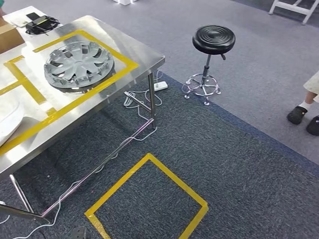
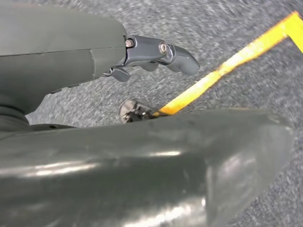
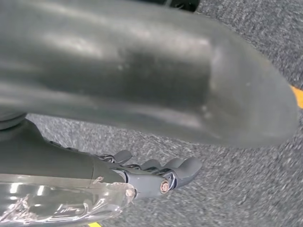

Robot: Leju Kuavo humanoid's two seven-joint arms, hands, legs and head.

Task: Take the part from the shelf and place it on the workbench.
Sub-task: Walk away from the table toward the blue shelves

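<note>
**Hubcap flat on the workbench, both hands hanging over carpet**

From the head camera I look down at a stainless-steel workbench (image 1: 124, 47) on my left, its near edge running diagonally and its corner pointing toward a black round stool (image 1: 213, 40). Yellow tape (image 1: 112, 74) marks a rectangle on the benchtop. The part, a silver hubcap (image 1: 79, 63), lies flat, face up, inside that rectangle, close to its taped edges. It is round, so it has no long axis; its spokes radiate evenly from the hub.

Past the bench corner the grey carpet stretches out toward the stool. A yellow taped square (image 1: 150, 199) is marked on the darker carpet in front of me. White cables (image 1: 94, 172) trail under the bench by its legs, and a power strip (image 1: 160, 85) lies beyond the corner leg. A person's feet in dark shoes (image 1: 302, 118) are at the far right.

In the left wrist camera my left hand (image 2: 157, 54) hangs over the carpet, fingers loosely extended, holding nothing. In the right wrist camera my right hand (image 3: 157, 175) is the same, fingers apart and empty.
</note>
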